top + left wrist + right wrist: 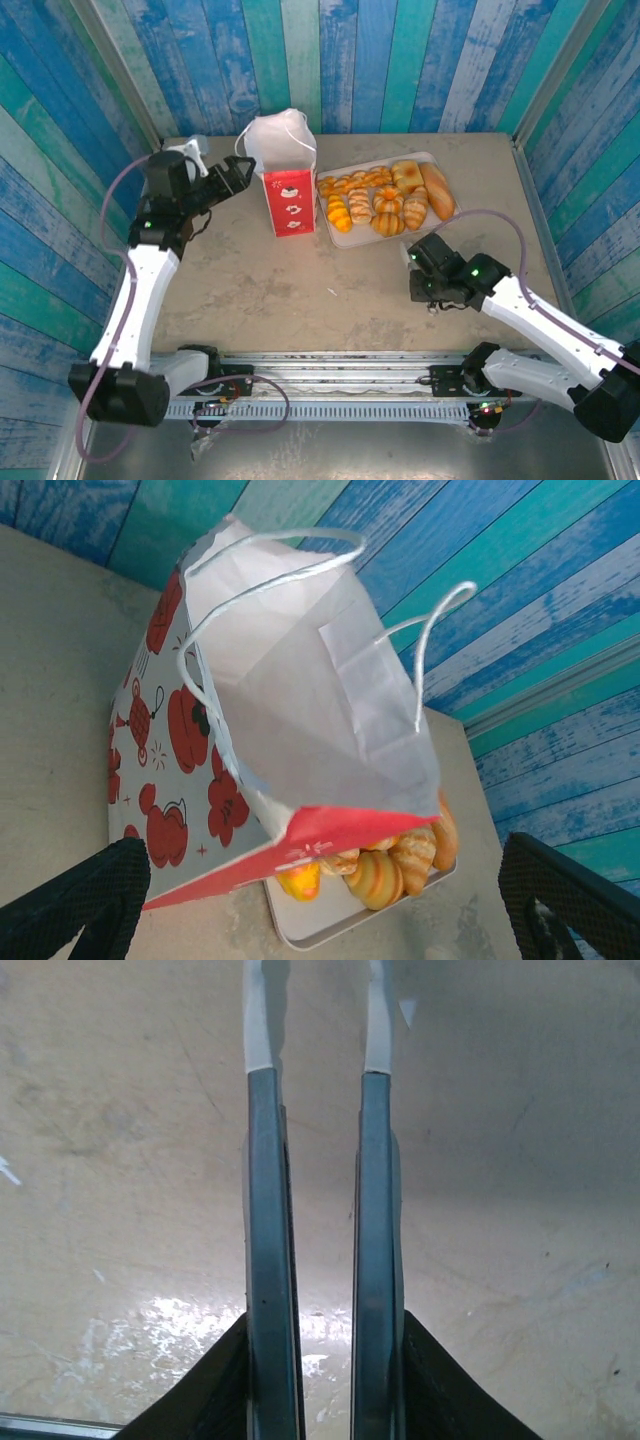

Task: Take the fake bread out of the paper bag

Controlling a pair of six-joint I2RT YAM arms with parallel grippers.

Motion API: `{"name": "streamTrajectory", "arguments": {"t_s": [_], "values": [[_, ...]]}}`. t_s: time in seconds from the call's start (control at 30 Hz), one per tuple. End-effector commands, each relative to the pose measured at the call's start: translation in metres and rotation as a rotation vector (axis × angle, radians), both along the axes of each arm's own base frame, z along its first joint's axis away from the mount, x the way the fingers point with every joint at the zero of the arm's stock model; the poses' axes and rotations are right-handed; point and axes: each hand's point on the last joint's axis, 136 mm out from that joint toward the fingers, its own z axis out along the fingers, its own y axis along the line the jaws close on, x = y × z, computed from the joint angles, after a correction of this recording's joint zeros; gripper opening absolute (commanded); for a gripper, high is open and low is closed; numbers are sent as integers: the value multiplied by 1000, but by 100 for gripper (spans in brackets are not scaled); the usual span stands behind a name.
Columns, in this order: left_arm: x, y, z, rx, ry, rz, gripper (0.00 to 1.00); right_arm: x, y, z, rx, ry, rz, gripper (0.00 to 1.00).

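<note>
left gripper (238,178) spread wide beside paper bag (300,710), red motifs | right gripper (325,1390) clamps tongs (265,1210) | fake bread (385,200) on tray (347,243)

White-shelled arms (135,300) with black joints, green status lights, looping grey-purple cables (108,215), black left claw (238,176).

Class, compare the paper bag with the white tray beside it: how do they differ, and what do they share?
The paper bag stands upright; the white tray lies flat. The bag is red and white with cord handles; the tray is plain white, without handles. The tray carries the fake bread; the bag's visible inside is bare paper. Both rest on the table, side by side.
</note>
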Motion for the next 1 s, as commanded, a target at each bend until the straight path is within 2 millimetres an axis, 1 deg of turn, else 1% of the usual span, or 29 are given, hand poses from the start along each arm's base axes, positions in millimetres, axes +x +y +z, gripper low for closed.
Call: {"name": "streamTrajectory", "arguments": {"t_s": [0.0, 0.07, 0.17, 0.37, 0.47, 0.57, 0.8, 0.97], "values": [[-24, 13, 10, 15, -49, 68, 94, 0, 0, -9, 15, -2, -31, 37], [-31, 22, 16, 26, -84, 115, 94, 2, 3, -16, 20, 4, -26, 37], [-38, 35, 15, 50, -120, 184, 94, 6, 8, -26, 11, 11, -5, 38], [-42, 56, 0, 60, -162, 305, 94, 10, 17, -52, -22, 73, 19, 43], [-44, 68, -9, 69, -183, 371, 94, 8, 18, -68, -49, 120, 13, 48], [-48, 85, -18, 72, -195, 473, 94, 7, 16, -79, -80, 154, 7, 50], [-57, 113, -42, 84, -200, 636, 94, 11, 9, -91, -142, 167, -24, 57], [-56, 118, -51, 113, -194, 664, 94, 18, 5, -94, -196, 160, -25, 62]]}}
